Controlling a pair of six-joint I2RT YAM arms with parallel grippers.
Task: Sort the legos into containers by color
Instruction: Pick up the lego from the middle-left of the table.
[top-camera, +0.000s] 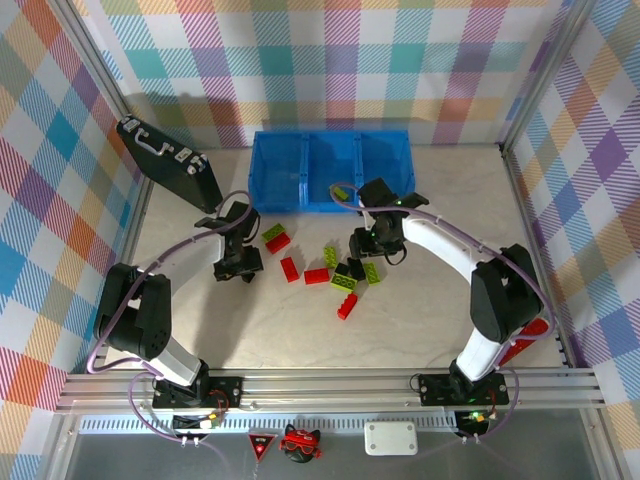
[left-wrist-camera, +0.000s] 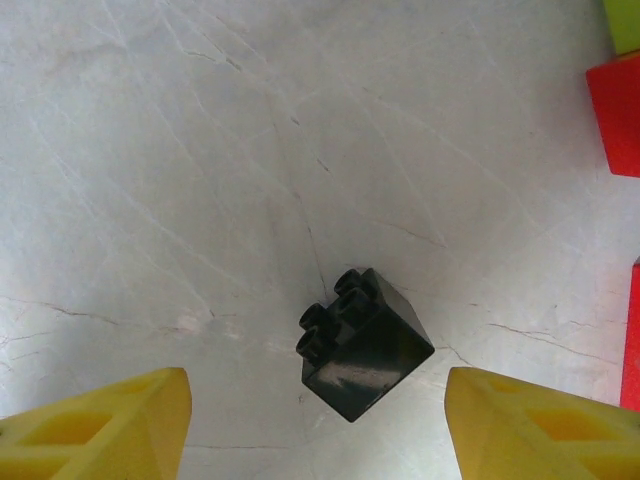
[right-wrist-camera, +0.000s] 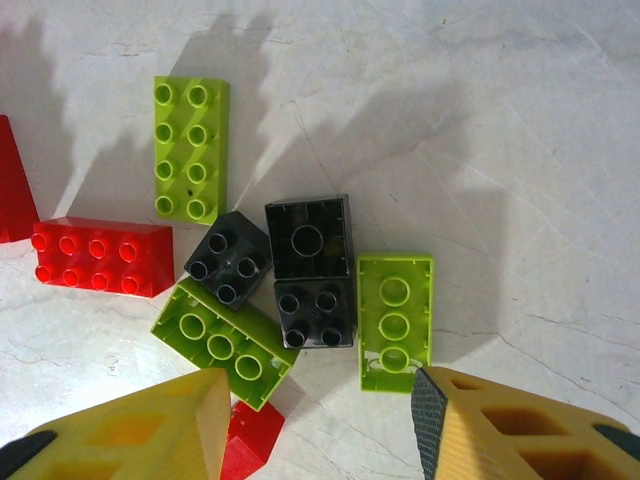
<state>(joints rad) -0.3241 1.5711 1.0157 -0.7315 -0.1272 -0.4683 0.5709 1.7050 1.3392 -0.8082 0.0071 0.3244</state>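
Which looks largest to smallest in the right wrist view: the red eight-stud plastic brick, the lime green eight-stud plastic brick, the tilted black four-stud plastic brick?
Largest, looking alike: red eight-stud plastic brick and lime green eight-stud plastic brick.
Smallest: tilted black four-stud plastic brick.

The lone black brick (left-wrist-camera: 365, 345) is surrounded by bare desk (left-wrist-camera: 200, 150); the cluster of bricks (right-wrist-camera: 310, 240) is packed tightly, sides touching.

Blue three-compartment tray (top-camera: 278, 175) standing open-topped, one lime brick (top-camera: 342, 190) in its middle compartment by the front wall. In front of the tray, red, lime and black bricks are scattered loose. Three black bricks (right-wrist-camera: 308, 237) huddle touching, one upside down, with two flipped lime pieces (right-wrist-camera: 395, 320) against them. Toward the tray's front left, a lone black brick (left-wrist-camera: 365, 345) lies tipped over.
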